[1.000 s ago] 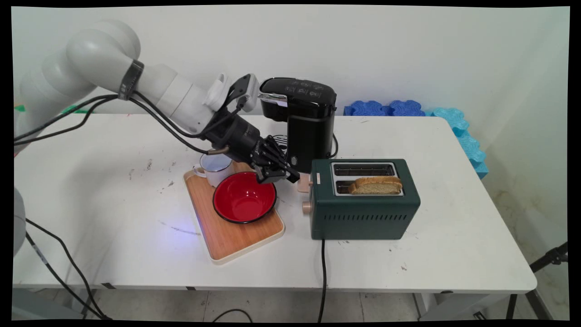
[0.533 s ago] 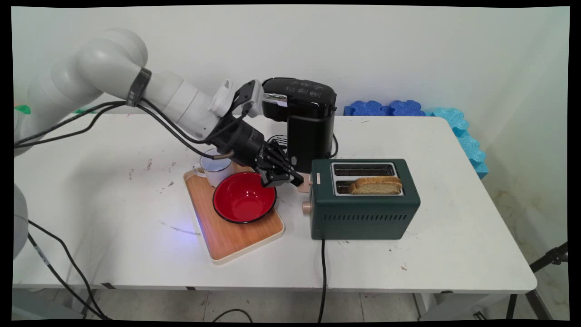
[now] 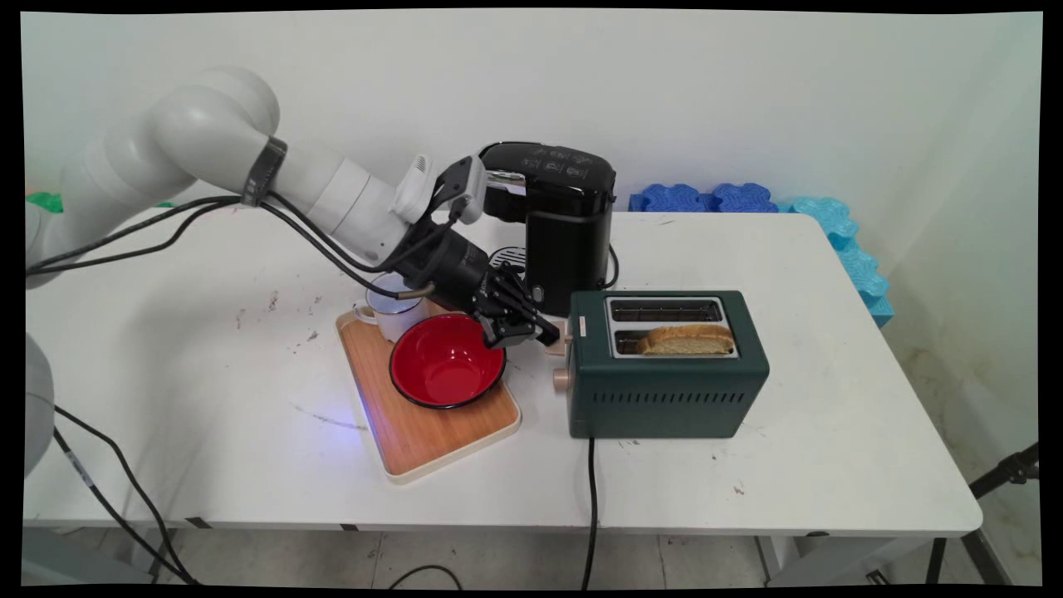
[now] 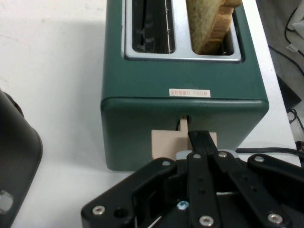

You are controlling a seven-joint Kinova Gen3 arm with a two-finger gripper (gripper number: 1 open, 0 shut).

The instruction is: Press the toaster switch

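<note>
A dark green two-slot toaster (image 3: 664, 365) stands right of centre on the white table, with a slice of bread (image 3: 688, 339) standing in its nearer slot. My gripper (image 3: 544, 334) is shut, and its tips rest on the beige lever (image 3: 555, 342) on the toaster's left end. In the hand view the closed black fingers (image 4: 202, 140) meet on top of the beige lever (image 4: 164, 142), in front of the green toaster (image 4: 183, 71). The bread (image 4: 209, 23) fills the right slot and the left slot holds nothing.
A beige knob (image 3: 561, 379) sits below the lever. A wooden tray (image 3: 415, 432) to the left carries a red bowl (image 3: 448, 361) and a white mug (image 3: 390, 307). A black coffee machine (image 3: 556, 216) stands behind. Blue foam blocks (image 3: 706, 198) line the back right.
The arm has lowered the gripper a little at the toaster's lever. The other things have stayed put.
</note>
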